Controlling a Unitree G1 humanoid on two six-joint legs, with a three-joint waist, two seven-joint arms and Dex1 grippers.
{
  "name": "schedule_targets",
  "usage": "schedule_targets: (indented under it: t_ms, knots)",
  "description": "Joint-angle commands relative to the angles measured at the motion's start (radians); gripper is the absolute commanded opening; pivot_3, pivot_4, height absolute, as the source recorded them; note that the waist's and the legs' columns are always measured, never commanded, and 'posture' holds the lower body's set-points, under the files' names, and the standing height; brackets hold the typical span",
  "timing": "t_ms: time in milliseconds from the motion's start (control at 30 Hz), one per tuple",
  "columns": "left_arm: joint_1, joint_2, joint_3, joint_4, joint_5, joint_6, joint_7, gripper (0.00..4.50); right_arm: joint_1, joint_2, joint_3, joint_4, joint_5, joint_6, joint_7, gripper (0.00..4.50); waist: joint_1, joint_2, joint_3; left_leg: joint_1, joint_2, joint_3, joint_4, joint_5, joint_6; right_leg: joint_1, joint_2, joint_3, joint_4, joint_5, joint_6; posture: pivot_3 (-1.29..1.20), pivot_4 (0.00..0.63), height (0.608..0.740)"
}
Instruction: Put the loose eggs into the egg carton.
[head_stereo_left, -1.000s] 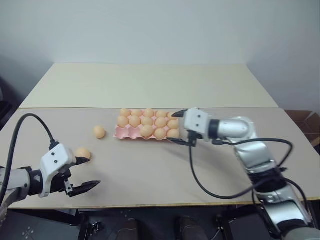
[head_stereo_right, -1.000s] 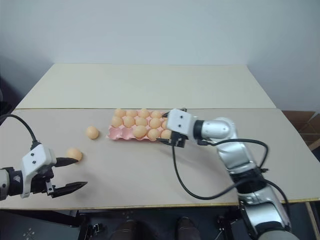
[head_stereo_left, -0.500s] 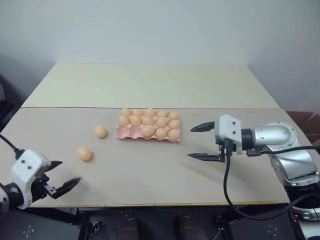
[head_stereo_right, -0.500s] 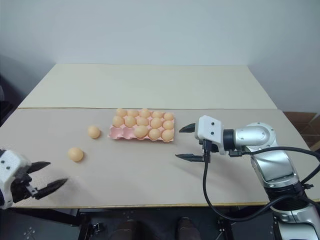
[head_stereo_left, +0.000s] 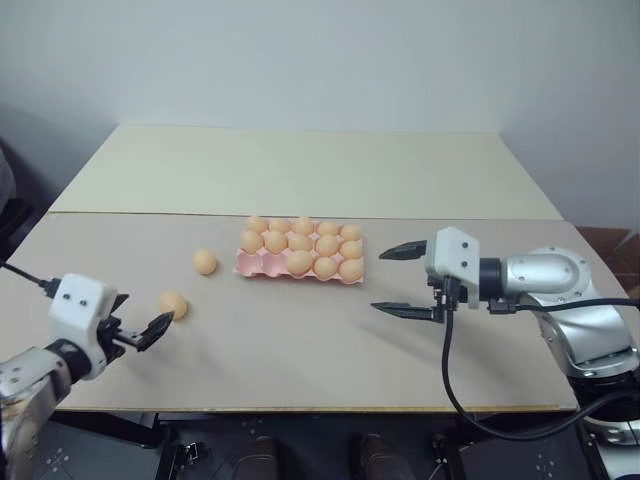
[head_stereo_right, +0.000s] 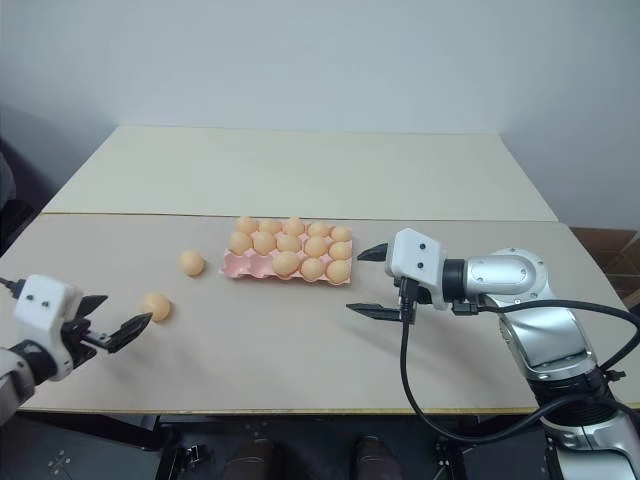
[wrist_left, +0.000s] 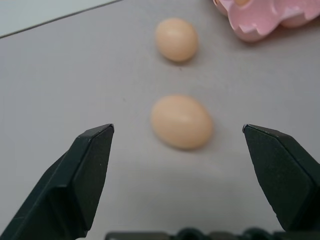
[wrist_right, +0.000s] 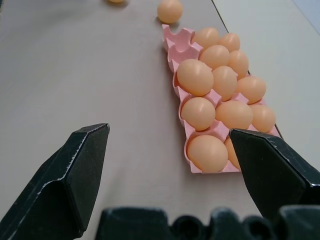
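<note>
The pink egg carton (head_stereo_left: 247, 264) lies at the table's middle with several orange-tan eggs in its cups; the two cups at the left end of its front row are bare. Two loose eggs rest left of it: one (head_stereo_left: 205, 262) close to the carton, the other (head_stereo_left: 173, 304) nearer the front. My left gripper (head_stereo_left: 143, 313) is open just left of that nearer egg (wrist_left: 181, 121), which lies ahead of its spread fingers, untouched. My right gripper (head_stereo_left: 378, 281) hovers open and holding nothing to the right of the carton (wrist_right: 172, 40), pointing at it.
A second, paler table (head_stereo_left: 300, 165) adjoins the far side along a seam behind the carton. The front table edge (head_stereo_left: 300, 408) runs just below both grippers. A black cable (head_stereo_left: 450, 380) loops under the right arm.
My left gripper swung forward to the nearer loose egg and turned to face it. My right gripper drew back from the carton to the right, then held still.
</note>
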Motion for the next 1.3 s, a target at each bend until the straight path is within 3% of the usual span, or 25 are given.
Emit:
schedule_targets:
  t_ms: [33, 500, 733, 767, 1133, 1300]
  knots:
    - [-0.052, -0.015, -0.048, 0.043, 0.036, -0.003, 0.058, 4.50, 0.005, 0.003, -0.010, -0.057, 0.010, 0.024, -0.033, 4.48, 0.000, 0.000, 0.000, 0.000, 0.000, 0.000, 0.000, 0.000, 0.000, 0.000, 0.000, 0.000, 0.000, 0.000, 0.000, 0.00, 0.150, 0.740]
    - [-0.187, -0.069, -0.212, 0.232, 0.102, -0.062, 0.095, 4.50, 0.064, -0.018, -0.030, -0.130, 0.003, 0.070, -0.105, 4.48, 0.005, -0.001, -0.001, 0.000, 0.001, 0.000, 0.000, 0.000, 0.000, 0.000, 0.001, 0.000, 0.000, 0.001, 0.000, 0.00, 0.150, 0.740]
    - [-0.208, -0.060, -0.233, 0.270, 0.124, -0.069, 0.094, 2.34, 0.069, -0.024, -0.030, -0.137, 0.005, 0.077, -0.125, 4.50, 0.005, -0.001, -0.001, 0.000, 0.001, 0.000, 0.000, 0.000, 0.000, 0.000, 0.001, 0.001, 0.000, 0.001, 0.000, 0.00, 0.150, 0.740]
    - [-0.208, -0.059, -0.235, 0.270, 0.125, -0.070, 0.093, 2.18, 0.070, -0.025, -0.031, -0.138, 0.005, 0.077, -0.127, 4.50, 0.005, -0.001, -0.001, 0.000, 0.001, 0.000, 0.000, 0.000, 0.000, 0.000, 0.001, 0.001, 0.001, 0.001, 0.000, 0.00, 0.150, 0.740]
    - [-0.322, -0.076, -0.276, 0.213, 0.048, -0.147, -0.019, 2.12, 0.095, -0.024, -0.030, -0.161, -0.022, 0.074, -0.187, 4.50, 0.008, -0.002, -0.001, 0.000, 0.000, 0.000, 0.001, 0.000, 0.000, 0.000, 0.001, 0.001, 0.000, 0.001, 0.000, 0.00, 0.150, 0.740]
    - [-0.449, -0.118, -0.371, 0.313, 0.075, -0.257, -0.093, 2.12, 0.119, -0.013, -0.035, -0.189, -0.038, 0.080, -0.237, 4.50, 0.008, -0.002, -0.001, 0.000, 0.000, 0.000, 0.001, 0.000, 0.000, 0.002, 0.001, 0.001, 0.000, 0.001, 0.001, 0.00, 0.150, 0.740]
